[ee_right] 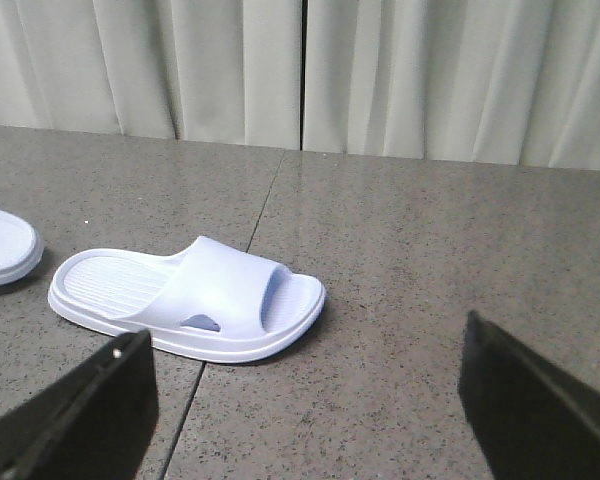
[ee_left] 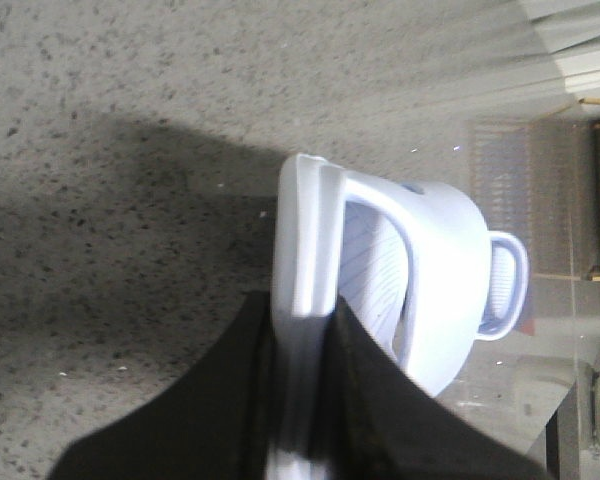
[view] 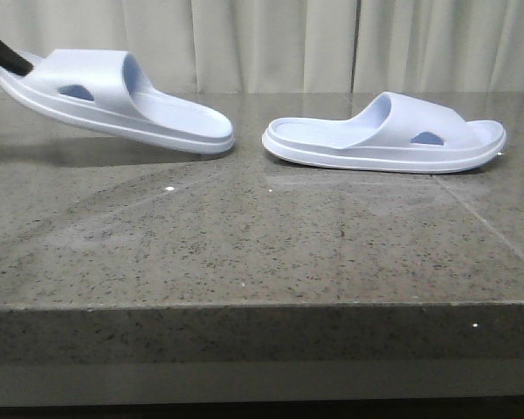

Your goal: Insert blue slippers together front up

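Left: the left gripper (ee_left: pixel 305 400), black jaws pinching the toe rim of a pale lavender-blue foam slide slipper (view: pixel 113 100), holds it tilted above the grey speckled stone table (view: pixel 244 253). Right: the second matching slipper (view: pixel 384 133) lies flat; the right gripper (ee_right: pixel 310 400) hovers near, jaws spread wide, empty.

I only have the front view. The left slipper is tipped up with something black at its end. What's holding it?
Observer: The left tool. The left wrist view shows its black fingers clamped either side of the pale lavender-blue foam slipper, at its sole edge.
Operator: Is there another arm? I see none.
Observer: Yes. In the right wrist view the right tool is wide open and holds nothing.
Operator: Where is it aimed?
Observer: Toward the second lavender-blue foam slipper, flat on the grey speckled stone table.
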Motion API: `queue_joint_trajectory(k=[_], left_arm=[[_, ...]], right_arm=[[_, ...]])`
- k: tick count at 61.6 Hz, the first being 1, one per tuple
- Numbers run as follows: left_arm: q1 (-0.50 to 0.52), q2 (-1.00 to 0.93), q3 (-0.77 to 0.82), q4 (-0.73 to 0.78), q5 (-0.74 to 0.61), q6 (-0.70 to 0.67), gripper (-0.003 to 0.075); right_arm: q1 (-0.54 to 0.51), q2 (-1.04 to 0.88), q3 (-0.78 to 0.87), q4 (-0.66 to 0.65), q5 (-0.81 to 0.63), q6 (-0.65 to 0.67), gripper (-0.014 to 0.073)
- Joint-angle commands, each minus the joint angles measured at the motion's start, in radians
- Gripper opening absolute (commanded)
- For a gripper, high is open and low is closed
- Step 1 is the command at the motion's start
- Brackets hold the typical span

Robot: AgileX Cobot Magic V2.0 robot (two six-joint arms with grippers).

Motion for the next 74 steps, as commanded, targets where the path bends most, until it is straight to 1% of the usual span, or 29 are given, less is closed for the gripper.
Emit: queue_joint_trajectory(k=[1,10,13,23,42,47,52,59,62,74], left_arm=[[0.002,-0.082,-0.023,-0.094,0.086,-0.023,-0.0019],[0.002,-0.117,-0.023,-0.197,0.086,-0.042,-0.0019],[0.002,-0.129,-0.023,-0.208,0.086,-0.042,-0.0019],[0.000,-0.159,-0.023,-0.208,0.086,-0.068,-0.0019],[-0.004,-0.180,-0.023,-0.208,0.086,-0.068,-0.0019],[-0.004,-0.180,-0.023,-0.208,0.086,-0.068,-0.0019],[-0.004,-0.180,-0.023,-0.208,0.086,-0.068,-0.0019],[-0.004,-0.180,-0.023,-0.208,0.086,-0.068,-0.0019],[-0.004,-0.180,-0.023,-0.208,0.086,-0.068,-0.0019],[-0.004,-0.180,-0.023,-0.208,0.086,-0.068,-0.0019]], right_arm=[[-0.003,0.017,-0.034,-0.010,-0.076,-0.003,0.0633],[-0.003,0.017,-0.033,-0.010,-0.076,-0.003,0.0633],[-0.003,0.017,-0.033,-0.010,-0.076,-0.003,0.0633],[-0.003,0.017,-0.031,-0.010,-0.072,-0.003,0.0633],[-0.003,0.017,-0.031,-0.009,-0.057,-0.003,0.0633],[-0.003,0.042,-0.050,-0.009,-0.045,0.001,0.0633],[-0.003,0.126,-0.101,-0.009,-0.003,0.039,0.0633],[-0.003,0.320,-0.198,-0.010,0.053,0.068,0.0633],[-0.003,0.436,-0.271,-0.010,0.069,0.068,0.0633],[-0.015,0.778,-0.501,-0.010,0.137,0.068,0.0633]])
